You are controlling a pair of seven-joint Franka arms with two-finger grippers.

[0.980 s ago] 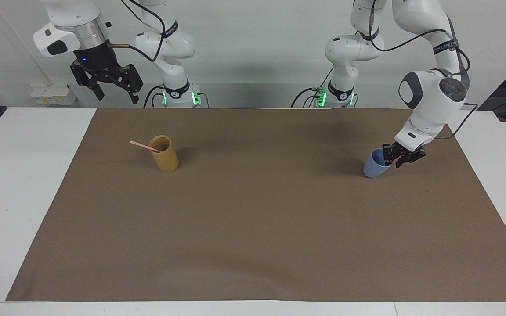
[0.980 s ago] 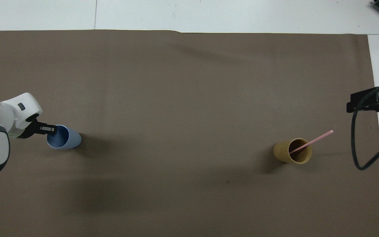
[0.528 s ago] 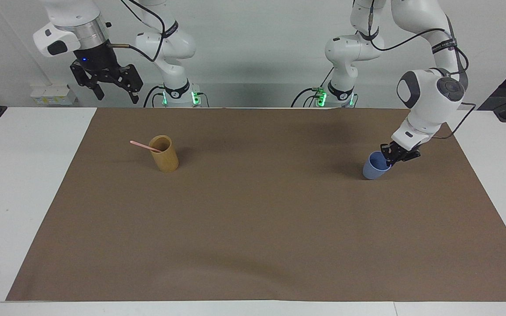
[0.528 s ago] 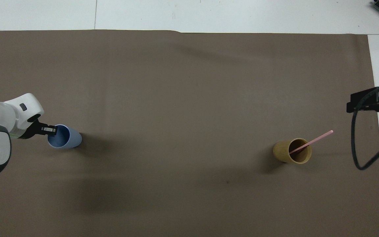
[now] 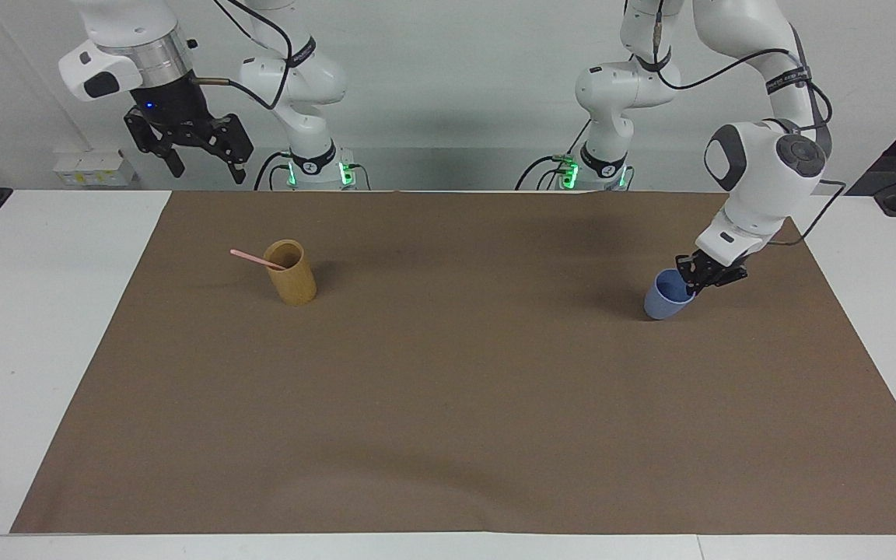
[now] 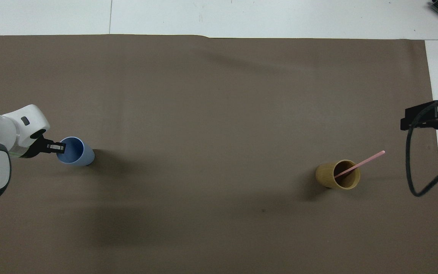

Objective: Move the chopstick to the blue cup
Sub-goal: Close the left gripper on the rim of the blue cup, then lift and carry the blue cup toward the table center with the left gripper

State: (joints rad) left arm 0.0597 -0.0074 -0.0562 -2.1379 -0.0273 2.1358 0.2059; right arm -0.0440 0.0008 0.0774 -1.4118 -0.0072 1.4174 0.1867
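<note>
The blue cup stands tilted on the brown mat at the left arm's end; it also shows in the overhead view. My left gripper is shut on its rim. The pale pink chopstick leans in the tan bamboo cup at the right arm's end, its free end pointing toward that end of the table. My right gripper waits open and empty, high above the mat's right edge.
A brown mat covers most of the white table. The two cups stand far apart on it, with bare mat between them. A black cable hangs from the right arm at the mat's edge.
My left gripper has shifted slightly away from the robots with the blue cup in it, and the cup's tilt has changed a little. The right arm, tan cup and chopstick have not moved.
</note>
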